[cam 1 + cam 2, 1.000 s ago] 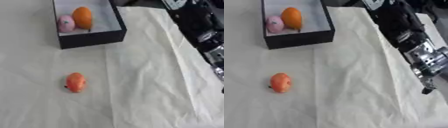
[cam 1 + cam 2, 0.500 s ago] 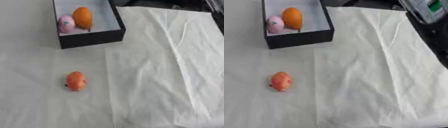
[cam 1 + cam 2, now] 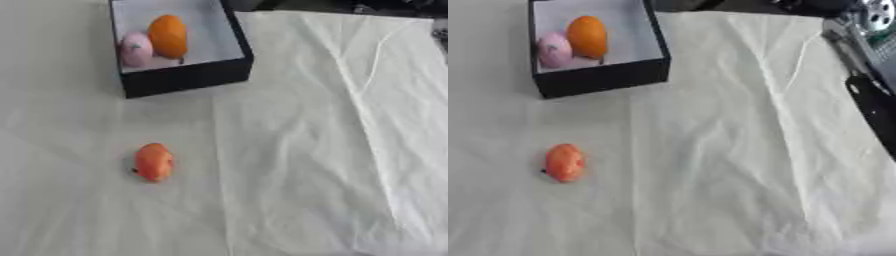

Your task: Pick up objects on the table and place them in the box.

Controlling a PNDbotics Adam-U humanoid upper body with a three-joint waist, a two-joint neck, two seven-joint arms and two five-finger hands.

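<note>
One orange-red fruit (image 3: 154, 161) lies alone on the white cloth (image 3: 297, 150).
The black box (image 3: 184, 77) holds two; the arm (image 3: 874, 102) shows at the right edge, hand state perhaps hidden—cannot tell.

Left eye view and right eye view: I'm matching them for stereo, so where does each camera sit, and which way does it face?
Left eye view: in the robot's head, looking down at the white cloth, the black box and the orange-red object; no hand shows.
Right eye view: beside it in the head, facing the same way; dark arm parts show along the right edge, no hand.
Shared: the box holding a pink object and an orange object, plus the orange-red object on the cloth.
</note>
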